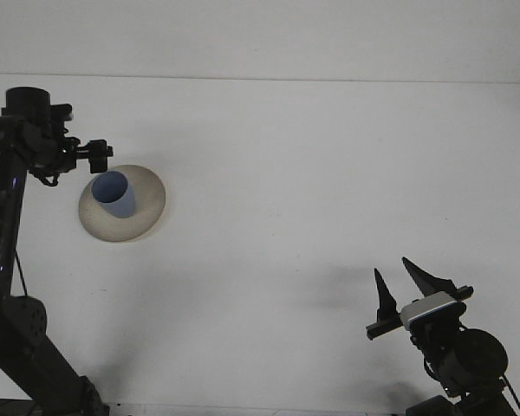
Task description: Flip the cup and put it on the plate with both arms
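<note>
A light blue cup stands upright, mouth up, on the beige plate at the left of the table. My left gripper hovers just above and behind the cup, apart from it, its fingers open. My right gripper rests at the lower right near the table's front edge, far from the plate, open with nothing between its two pointed fingers.
The white table spreads between the plate and the right arm. The left arm's dark links run down the left edge of the view.
</note>
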